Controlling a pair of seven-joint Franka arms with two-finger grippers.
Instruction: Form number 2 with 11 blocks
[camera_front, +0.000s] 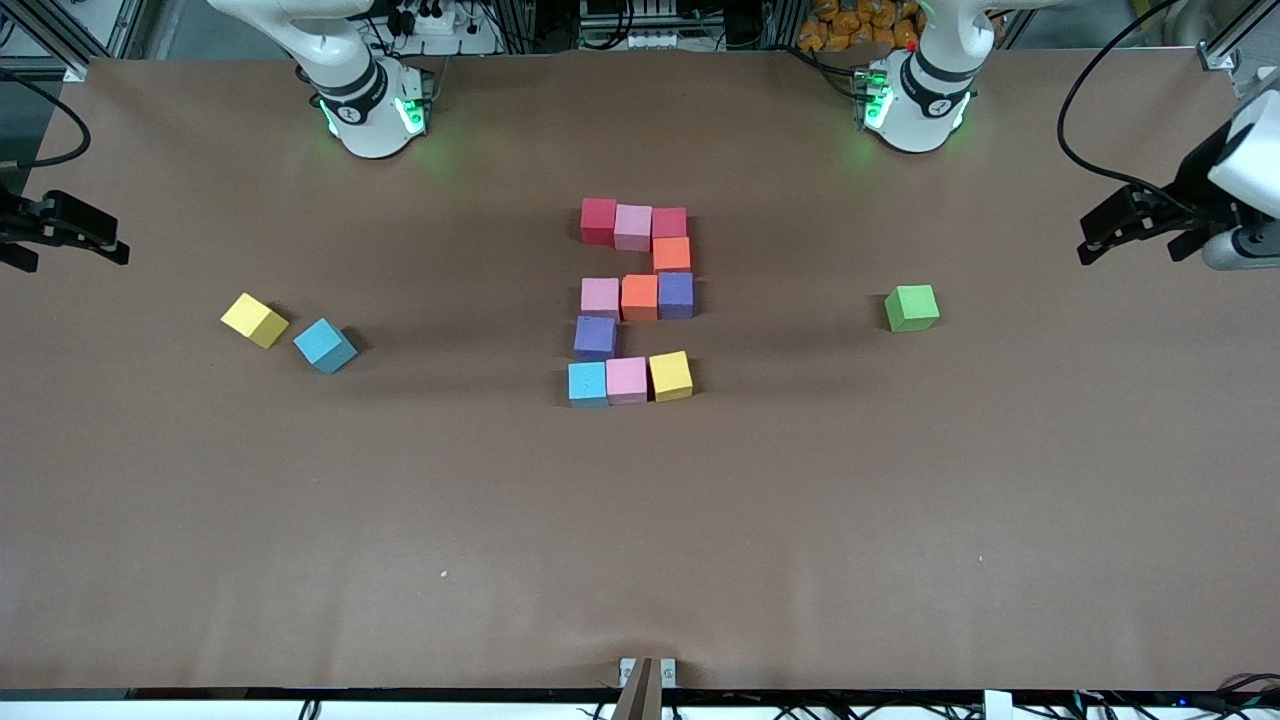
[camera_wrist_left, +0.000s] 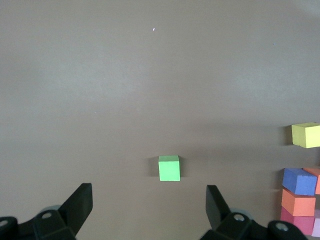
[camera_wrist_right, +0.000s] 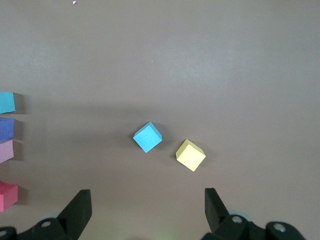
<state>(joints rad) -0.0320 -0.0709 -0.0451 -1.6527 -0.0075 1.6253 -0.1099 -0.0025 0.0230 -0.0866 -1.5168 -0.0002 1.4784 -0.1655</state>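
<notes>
Eleven blocks lie together mid-table in three joined rows. Farthest from the front camera are a red block (camera_front: 598, 220), a pink one (camera_front: 632, 226) and a second red (camera_front: 669, 222), with an orange block (camera_front: 671, 254) under that. The middle row is pink (camera_front: 600, 297), orange (camera_front: 639, 297), purple (camera_front: 675, 295). A purple block (camera_front: 595, 337) links down to light blue (camera_front: 587, 383), pink (camera_front: 626, 380) and yellow (camera_front: 670, 376). My left gripper (camera_front: 1095, 240) (camera_wrist_left: 148, 190) hangs open and empty at its end of the table. My right gripper (camera_front: 70, 235) (camera_wrist_right: 147, 192) hangs open and empty at the right arm's end.
A green cube (camera_front: 911, 307) (camera_wrist_left: 169, 168) sits alone between the blocks and the left gripper. A loose yellow cube (camera_front: 253, 320) (camera_wrist_right: 191, 155) and a loose blue cube (camera_front: 324, 345) (camera_wrist_right: 147, 137) lie side by side toward the right arm's end.
</notes>
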